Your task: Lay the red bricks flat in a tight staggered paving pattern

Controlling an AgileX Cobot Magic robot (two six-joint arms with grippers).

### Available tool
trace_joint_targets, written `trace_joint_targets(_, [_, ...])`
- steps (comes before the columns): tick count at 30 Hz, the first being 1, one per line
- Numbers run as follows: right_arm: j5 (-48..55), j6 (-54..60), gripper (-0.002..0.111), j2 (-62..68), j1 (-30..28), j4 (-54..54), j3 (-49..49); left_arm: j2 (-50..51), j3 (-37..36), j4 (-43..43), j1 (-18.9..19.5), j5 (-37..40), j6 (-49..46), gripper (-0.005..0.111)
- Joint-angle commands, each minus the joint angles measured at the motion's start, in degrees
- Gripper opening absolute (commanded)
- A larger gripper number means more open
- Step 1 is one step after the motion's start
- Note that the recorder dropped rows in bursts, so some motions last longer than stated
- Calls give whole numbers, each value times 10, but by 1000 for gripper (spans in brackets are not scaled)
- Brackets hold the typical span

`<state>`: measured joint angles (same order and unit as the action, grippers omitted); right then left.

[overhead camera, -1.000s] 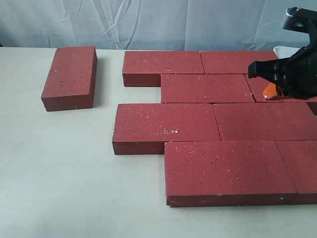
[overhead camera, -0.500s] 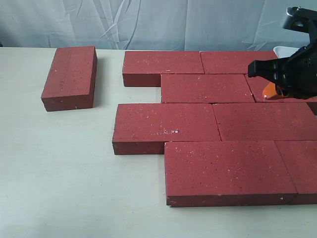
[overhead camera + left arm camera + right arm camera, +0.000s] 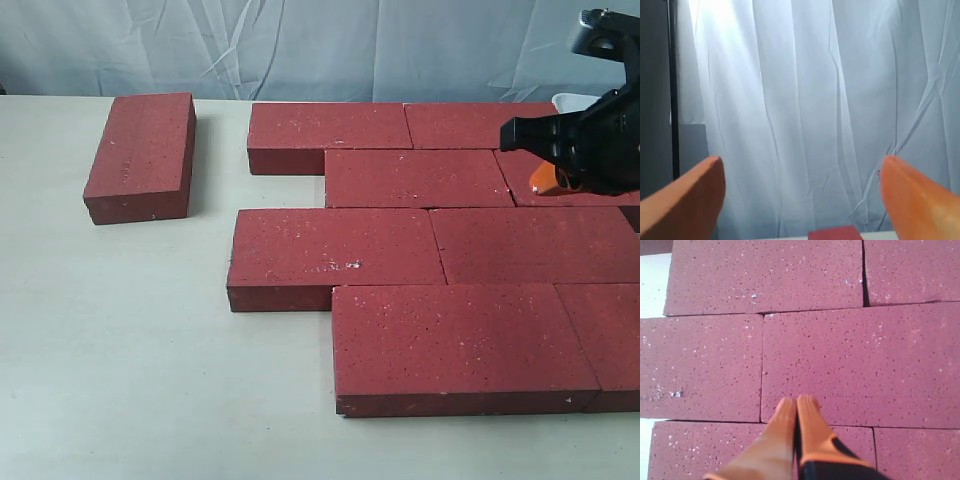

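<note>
Now, your right gripper has its fingers pressed together with nothing between them. It hangs over the laid bricks, which sit directly beneath it in four staggered rows; the tips do not touch the surface. A closed gripper suits nudging, so treat this as the tightening step. Check the joints around the tips and pick any that gapes. Push that brick low on its end face, along the row, so it slides flat rather than tipping or riding up on its neighbour. The joints nearest the tips already look close. One loose brick lies flat on the counter, well apart from that gripper, past the stepped end of the paving and turned crosswise to the rows. It will probably need turning and sliding into a stepped-back row end. Your left gripper is spread wide and empty, facing the curtain, with only a sliver of brick below it. It looks better placed for that brick.
</note>
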<state>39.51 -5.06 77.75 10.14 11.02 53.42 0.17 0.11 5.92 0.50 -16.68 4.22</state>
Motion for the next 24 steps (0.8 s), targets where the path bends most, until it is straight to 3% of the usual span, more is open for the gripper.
trace_joint_targets(1, [-9, 3, -1, -5, -3, 0, -2, -2, -1, -1, 0, -28, 13, 79])
trace_joint_targets(12, [-9, 3, -1, -5, -3, 0, -2, -2, -1, -1, 0, -31, 20, 79])
trace_joint_targets(18, [-9, 3, -1, -5, -3, 0, -2, -2, -1, -19, 0, -93, 62, 78])
trace_joint_targets(21, [-9, 3, -1, -5, -3, 0, -2, -2, -1, -32, 0, -117, 58, 64])
trace_joint_targets(24, [-9, 3, -1, -5, -3, 0, -2, -1, 10, -32, 0, -116, 53, 28])
